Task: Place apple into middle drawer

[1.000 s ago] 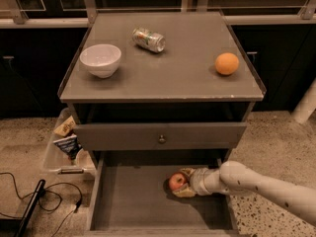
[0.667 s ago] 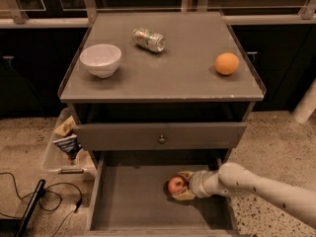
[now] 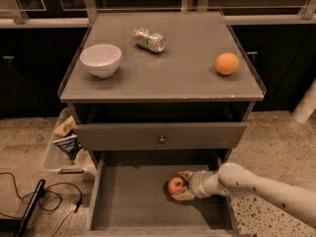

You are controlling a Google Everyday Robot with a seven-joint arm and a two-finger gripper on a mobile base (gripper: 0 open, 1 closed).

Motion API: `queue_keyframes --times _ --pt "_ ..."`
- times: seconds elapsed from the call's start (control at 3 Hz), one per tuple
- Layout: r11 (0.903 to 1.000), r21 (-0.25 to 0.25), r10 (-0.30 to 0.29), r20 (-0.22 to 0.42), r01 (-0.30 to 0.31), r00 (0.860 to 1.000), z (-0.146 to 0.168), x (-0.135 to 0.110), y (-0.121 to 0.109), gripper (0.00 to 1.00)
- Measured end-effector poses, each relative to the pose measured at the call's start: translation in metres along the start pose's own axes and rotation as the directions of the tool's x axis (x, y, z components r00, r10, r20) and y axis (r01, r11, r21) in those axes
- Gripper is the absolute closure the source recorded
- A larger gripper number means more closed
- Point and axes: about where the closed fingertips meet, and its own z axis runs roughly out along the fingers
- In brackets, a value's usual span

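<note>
The small red apple (image 3: 175, 184) is down inside the open middle drawer (image 3: 128, 201), right of its middle, at or just above the grey floor. My gripper (image 3: 181, 185) reaches in from the right on its pale arm, and its fingers sit above and below the apple, opening around it. The drawer's low side walls and grey floor show around it.
On the cabinet top (image 3: 163, 58) stand a white bowl (image 3: 100, 59), a tipped can (image 3: 148, 39) and an orange (image 3: 227, 63). A shut drawer front with a knob (image 3: 161, 138) sits above the open drawer. A clear bin of snack bags (image 3: 64, 142) and black cables (image 3: 34, 196) lie at left.
The gripper and the apple have lowered a little deeper into the drawer and stayed together; the arm holds nearly the same line.
</note>
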Motion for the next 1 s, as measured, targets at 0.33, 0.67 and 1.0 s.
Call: queue_keyframes --times 0.33,0.67,1.0 --pt "1.0000 0.000 0.000 0.000 0.000 1.000 0.0000 0.0000 0.0000 0.35" --pt "1.0000 0.000 0.000 0.000 0.000 1.000 0.0001 0.0000 0.0000 0.12" --pt "1.0000 0.000 0.000 0.000 0.000 1.000 0.0001 0.0000 0.0000 0.00"
